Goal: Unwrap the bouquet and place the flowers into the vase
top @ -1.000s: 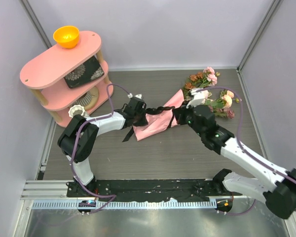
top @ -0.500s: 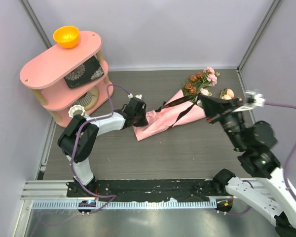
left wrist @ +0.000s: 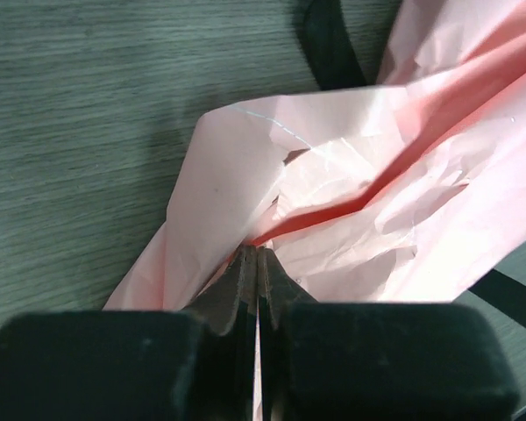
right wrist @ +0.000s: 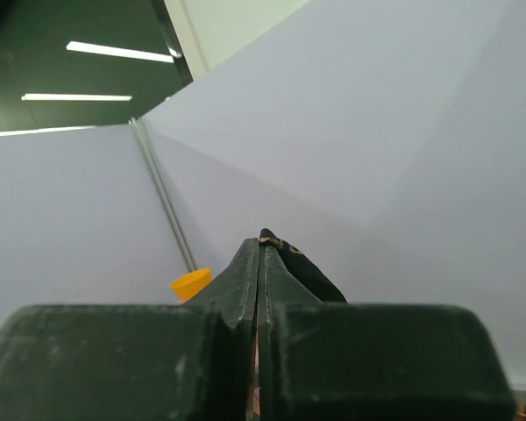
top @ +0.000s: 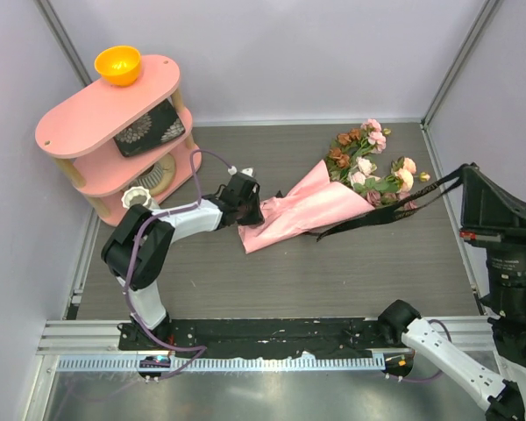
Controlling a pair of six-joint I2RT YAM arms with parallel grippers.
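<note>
- The left hand (top: 252, 207) lies low on the surface (top: 202, 281), left of centre. Its two fingers are clenched on the narrow stem end of the salmon-pink paper sheet (top: 302, 210).
- In the left wrist view, the left hand (left wrist: 257, 263) has its jaws pressed together. A crumpled fold of the paper sheet (left wrist: 351, 193) is pinched between them.
- The bouquet (top: 329, 197) lies flat on the surface, running diagonally from the centre toward the far right corner.
- The flowers (top: 373, 167) stick out of the wide end of the paper sheet, close to the far right corner. Pink, cream and rust-brown blooms are visible.
- The right hand (top: 463, 173) is raised well above the surface at the right edge. It is clamped on the end of the black ribbon (top: 386, 210).
- The black ribbon stretches in a long line from the near side of the paper sheet up to the right hand.
- In the right wrist view, the right hand (right wrist: 259, 250) has its jaws closed. A dark scrap of the black ribbon (right wrist: 302, 267) shows at the tips.
- The vase (top: 136, 195) stands upright at the left edge of the surface. It is just beside the bottom tier of the pink shelf unit (top: 88, 114) and well apart from the bouquet.
- An orange bowl (top: 117, 65) sits on the top tier of the pink shelf unit.
</note>
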